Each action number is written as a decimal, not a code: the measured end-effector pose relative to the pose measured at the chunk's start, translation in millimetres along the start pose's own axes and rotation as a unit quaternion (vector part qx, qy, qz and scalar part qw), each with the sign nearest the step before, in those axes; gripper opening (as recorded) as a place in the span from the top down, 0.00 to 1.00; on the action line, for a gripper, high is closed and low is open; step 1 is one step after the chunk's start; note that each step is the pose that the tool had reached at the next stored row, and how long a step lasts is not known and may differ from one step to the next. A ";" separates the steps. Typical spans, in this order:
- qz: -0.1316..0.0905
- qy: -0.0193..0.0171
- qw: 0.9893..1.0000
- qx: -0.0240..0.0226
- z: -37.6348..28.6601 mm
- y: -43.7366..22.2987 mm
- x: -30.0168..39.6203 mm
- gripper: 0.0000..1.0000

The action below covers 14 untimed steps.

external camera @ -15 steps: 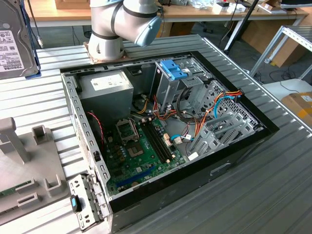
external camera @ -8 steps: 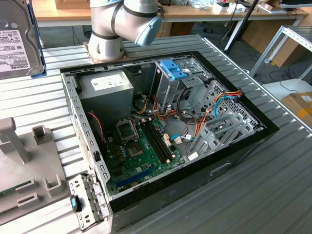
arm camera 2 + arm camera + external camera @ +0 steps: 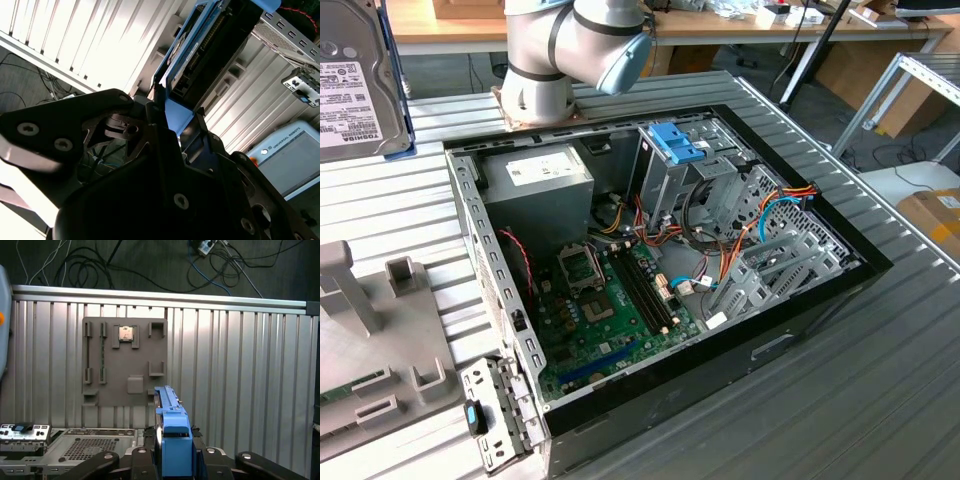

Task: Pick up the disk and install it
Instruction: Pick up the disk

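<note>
The hand [image 3: 171, 440] is closed on the disk [image 3: 167, 402] and clamps its blue carrier frame from both sides. In both wrist views the drive stands out edge-on from the grip. In the exterior view the disk [image 3: 355, 80] is at the far left, outside the open computer case [image 3: 800, 330] and well apart from it. It seems lifted off the grey holder plate [image 3: 125, 360] on the ribbed tabletop [image 3: 880, 400], but this is my judgement. What could go wrong: the hold is on one end of a smooth plastic frame, so the long free part may swing or slip w/ a fast move, and then the disk would come to its bay tilted and jam. The case is crowded too. The tall metal cage w/ blue clip [image 3: 675, 140] stands at the far side, and orange and blue cables [image 3: 775, 215] hang loose near the perforated brackets at the exterior view's right, so a corner of the carrier may catch a wire. Also around are the power supply [image 3: 535, 185] at the far left inside, the motherboard [image 3: 610, 310] on the bottom, a loose metal panel [image 3: 495, 415] just beside the case's near left corner, and the arm's base [image 3: 535, 95] behind the case. Which bay is free I cannot tell.
</note>
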<state>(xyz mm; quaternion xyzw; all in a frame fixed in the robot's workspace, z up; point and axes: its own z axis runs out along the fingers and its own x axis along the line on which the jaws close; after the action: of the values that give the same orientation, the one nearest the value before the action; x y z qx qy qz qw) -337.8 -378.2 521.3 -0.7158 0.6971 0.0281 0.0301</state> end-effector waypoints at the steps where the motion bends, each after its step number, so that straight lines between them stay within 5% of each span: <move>1: 0.000 0.000 1.000 0.000 0.0 0.0 0.0 0.63; 14: 0.000 0.000 1.000 0.000 0.0 -11.5 0.3 0.63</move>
<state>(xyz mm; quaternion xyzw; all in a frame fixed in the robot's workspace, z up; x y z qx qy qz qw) -326.4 -378.1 521.3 -0.7158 0.6971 0.0281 0.0301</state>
